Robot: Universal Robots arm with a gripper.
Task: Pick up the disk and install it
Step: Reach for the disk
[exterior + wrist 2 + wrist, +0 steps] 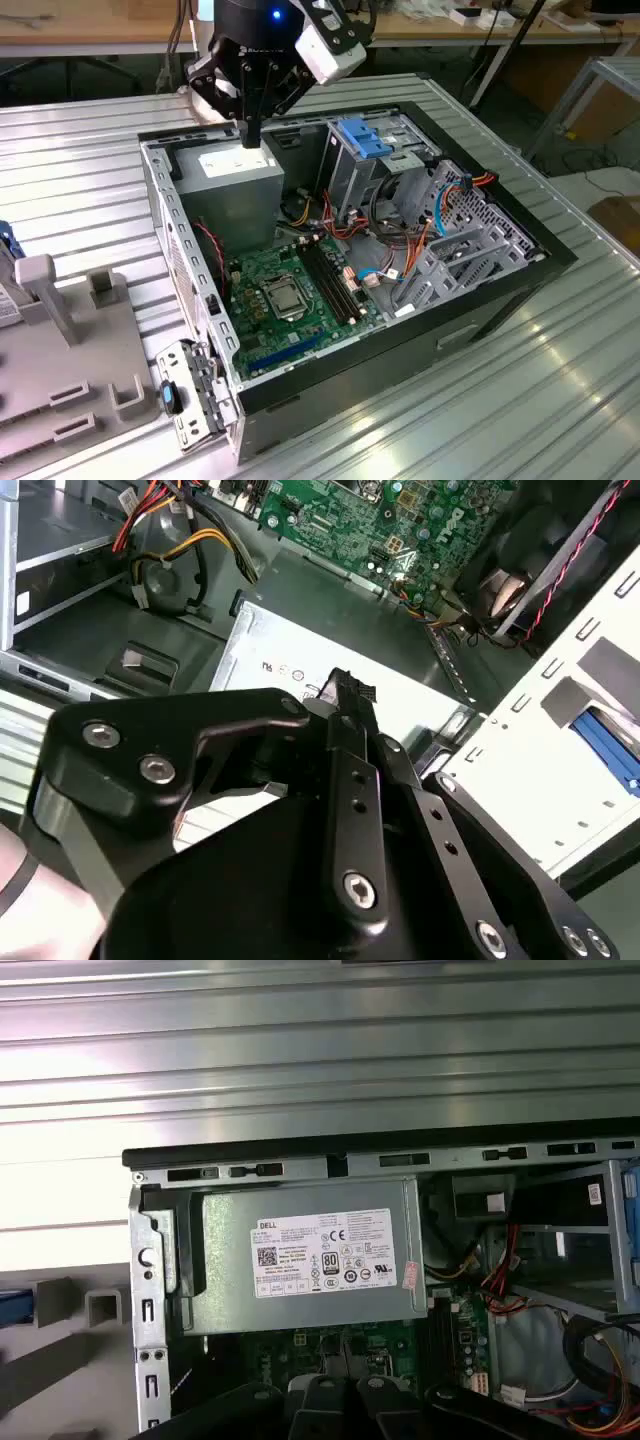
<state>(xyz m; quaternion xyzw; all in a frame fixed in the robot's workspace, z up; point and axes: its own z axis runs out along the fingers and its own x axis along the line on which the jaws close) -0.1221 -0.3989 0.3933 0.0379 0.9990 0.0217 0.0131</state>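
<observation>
Black gripper [252,132] poised over grey power-supply box [235,172], jaws together, empty. Blue-bracketed, white-labelled disk [6,270] well apart beside grey plastic fixture [60,350], exterior view's left edge; likely staged for pickup.

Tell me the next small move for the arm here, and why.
Probably travel toward the exterior view's left: the pincer hangs empty over the power supply, while what looks like the blue-framed disk stands by the grey fixture there.
</observation>
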